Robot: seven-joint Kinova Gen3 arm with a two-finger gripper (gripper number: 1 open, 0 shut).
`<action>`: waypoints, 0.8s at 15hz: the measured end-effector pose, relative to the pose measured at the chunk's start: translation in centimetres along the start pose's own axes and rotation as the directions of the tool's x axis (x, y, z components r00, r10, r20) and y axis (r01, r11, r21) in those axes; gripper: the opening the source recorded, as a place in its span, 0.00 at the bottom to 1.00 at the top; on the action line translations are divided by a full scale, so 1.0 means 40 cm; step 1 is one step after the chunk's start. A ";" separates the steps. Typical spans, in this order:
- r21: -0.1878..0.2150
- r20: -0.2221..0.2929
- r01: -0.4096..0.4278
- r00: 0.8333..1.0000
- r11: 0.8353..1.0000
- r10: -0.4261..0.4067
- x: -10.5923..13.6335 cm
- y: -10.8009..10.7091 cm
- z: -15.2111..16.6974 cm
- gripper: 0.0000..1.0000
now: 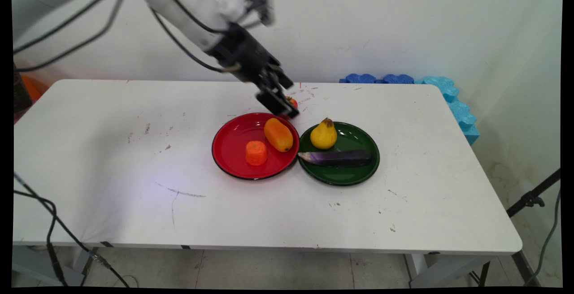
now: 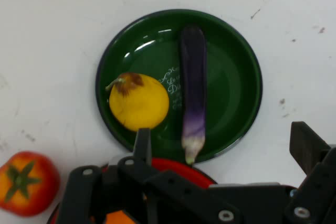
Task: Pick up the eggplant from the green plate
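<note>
My gripper [image 1: 282,101] hangs with its jaws spread apart and nothing between them, over the far rim of the red plate [image 1: 229,144], just in front of a tomato [image 2: 25,182] on the white table [image 1: 112,159]. The red plate holds an orange mango [image 1: 278,134] and a carrot piece [image 1: 256,153]. Touching it on the right, the green plate [image 2: 236,87] carries a yellow pear [image 2: 139,102] and a purple eggplant [image 2: 193,93] side by side.

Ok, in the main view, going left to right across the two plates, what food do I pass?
Orange stub → mango on the red plate, then pear → eggplant on the green plate.
</note>
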 end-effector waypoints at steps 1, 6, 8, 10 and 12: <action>0.000 0.009 -0.001 1.000 1.000 0.001 0.007 -0.001 0.024 1.00; -0.007 0.055 0.003 0.998 1.000 -0.002 0.045 -0.003 0.168 1.00; -0.018 0.072 0.008 0.997 1.000 -0.006 0.063 0.002 0.238 1.00; -0.028 0.087 0.010 0.996 1.000 -0.007 0.073 0.008 0.295 1.00; -0.036 0.101 0.010 0.995 0.999 -0.006 0.081 0.012 0.348 1.00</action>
